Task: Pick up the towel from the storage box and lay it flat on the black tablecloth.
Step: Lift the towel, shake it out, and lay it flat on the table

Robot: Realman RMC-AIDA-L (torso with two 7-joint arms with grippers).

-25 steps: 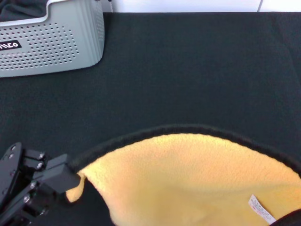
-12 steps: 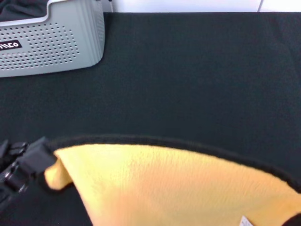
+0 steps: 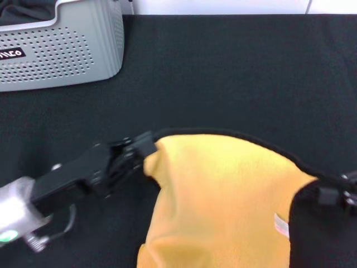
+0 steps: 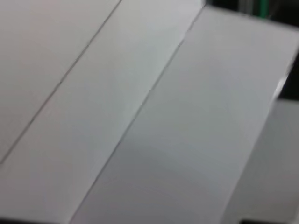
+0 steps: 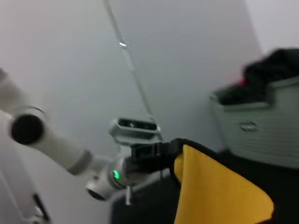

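The yellow-orange towel point(image 3: 223, 195) with black trim hangs stretched between my two grippers above the black tablecloth point(image 3: 234, 72). My left gripper point(image 3: 144, 152) is shut on the towel's left corner. My right gripper point(image 3: 333, 194) at the right edge is shut on the other corner, where the black reverse side point(image 3: 312, 234) folds over. A white tag point(image 3: 280, 225) shows near that side. The right wrist view shows the left gripper point(image 5: 164, 150) pinching the towel point(image 5: 215, 191). The grey storage box point(image 3: 61, 50) stands at the far left.
The box also shows in the right wrist view point(image 5: 261, 130), with dark cloth point(image 5: 273, 65) in it. The tablecloth ends at a white edge point(image 3: 223, 6) at the back. The left wrist view shows only pale flat panels point(image 4: 140, 116).
My left gripper has swung right and farther back with its towel corner. My right gripper has come into view at the right. The towel now hangs narrower, bunched between them.
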